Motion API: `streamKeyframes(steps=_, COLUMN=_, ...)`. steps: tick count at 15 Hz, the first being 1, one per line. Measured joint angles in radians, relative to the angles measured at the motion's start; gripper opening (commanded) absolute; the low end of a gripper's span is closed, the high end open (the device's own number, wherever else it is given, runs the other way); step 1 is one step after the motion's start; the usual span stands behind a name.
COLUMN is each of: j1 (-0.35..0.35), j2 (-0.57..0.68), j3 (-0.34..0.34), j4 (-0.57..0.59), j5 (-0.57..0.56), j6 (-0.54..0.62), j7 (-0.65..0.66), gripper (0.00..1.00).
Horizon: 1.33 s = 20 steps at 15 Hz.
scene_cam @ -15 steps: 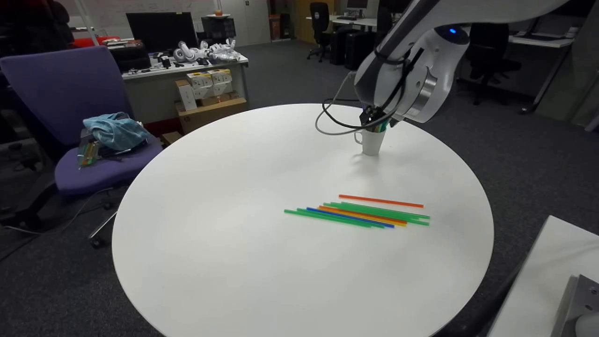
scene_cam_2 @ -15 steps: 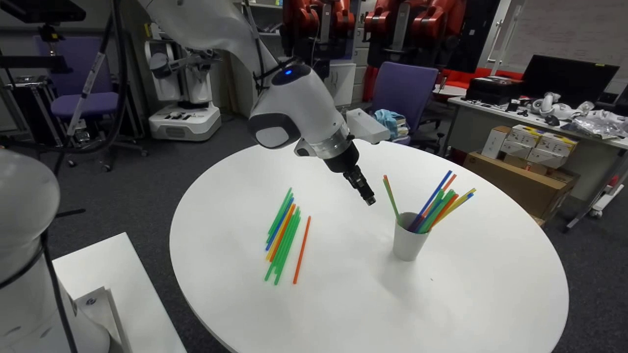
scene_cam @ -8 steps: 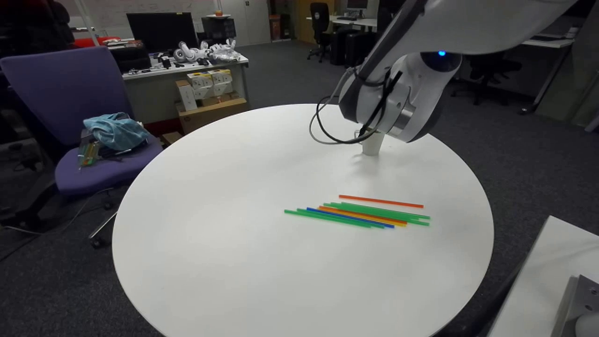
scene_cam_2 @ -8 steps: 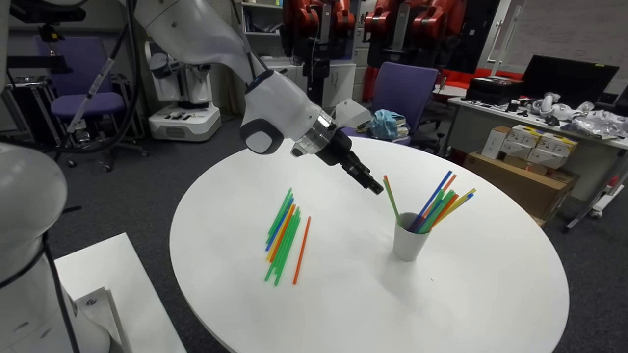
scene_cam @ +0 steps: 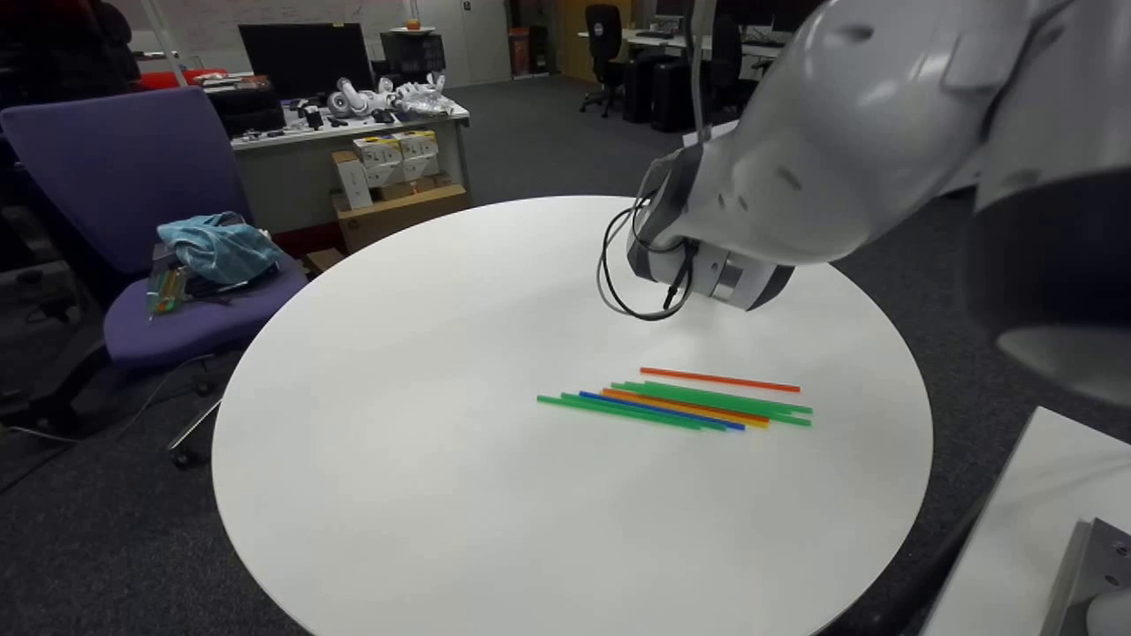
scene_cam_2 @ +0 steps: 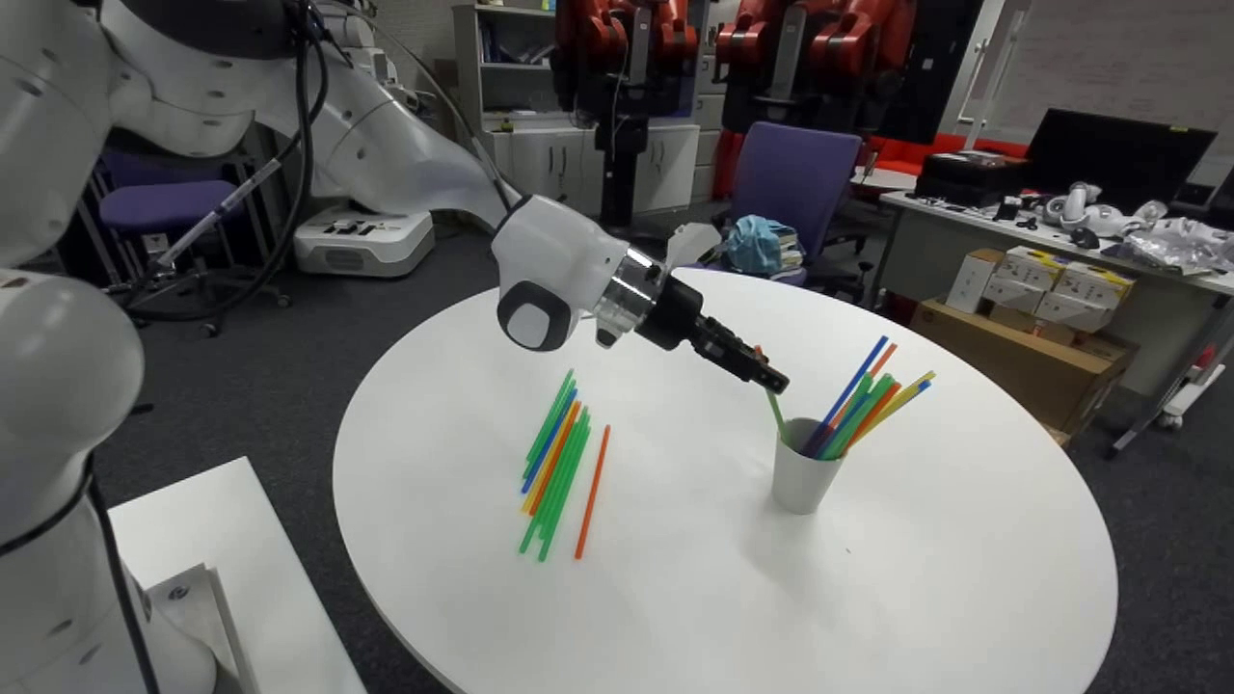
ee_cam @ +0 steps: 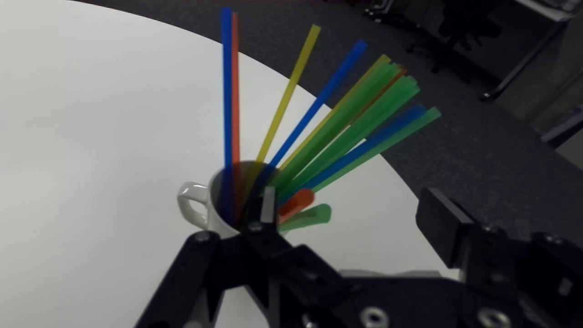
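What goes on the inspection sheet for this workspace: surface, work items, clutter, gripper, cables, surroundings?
Surface: round white table.
Work items: white mug, upright, with coloured straws leaning in it; loose straws lying side by side on the table, one orange-red straw slightly apart.
Clutter: blue cloth on a purple chair.
Gripper: jaws open beside the mug; straw ends, red and green, show between them in the wrist view, contact unclear.
Cables: black and grey loops beside the arm.
Surroundings: desk with a black monitor, stacked boxes near it.
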Motion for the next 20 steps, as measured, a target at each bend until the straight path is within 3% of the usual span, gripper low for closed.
streamKeyframes(steps=6, j1=-0.016, j2=0.237, j3=-0.032, j4=0.030, j5=0.145, j6=0.000, j7=-0.062, gripper=0.05)
streamKeyframes(steps=7, j1=-0.018, j2=0.253, j3=-0.037, j4=0.034, j5=0.157, j6=0.000, j7=-0.074, gripper=0.00)
streamKeyframes(steps=11, j1=-0.020, j2=0.276, j3=-0.058, j4=0.049, j5=0.184, j6=0.000, j7=-0.117, gripper=0.00)
streamKeyframes(steps=12, j1=-0.020, j2=0.276, j3=-0.061, j4=0.055, j5=0.181, j6=0.000, j7=-0.119, gripper=0.26)
streamKeyframes(steps=14, j1=-0.016, j2=0.271, j3=-0.062, j4=0.078, j5=0.175, j6=0.000, j7=-0.128, gripper=0.35)
streamKeyframes(steps=20, j1=0.035, j2=0.233, j3=-0.079, j4=0.113, j5=0.101, j6=-0.088, j7=-0.142, gripper=0.79)
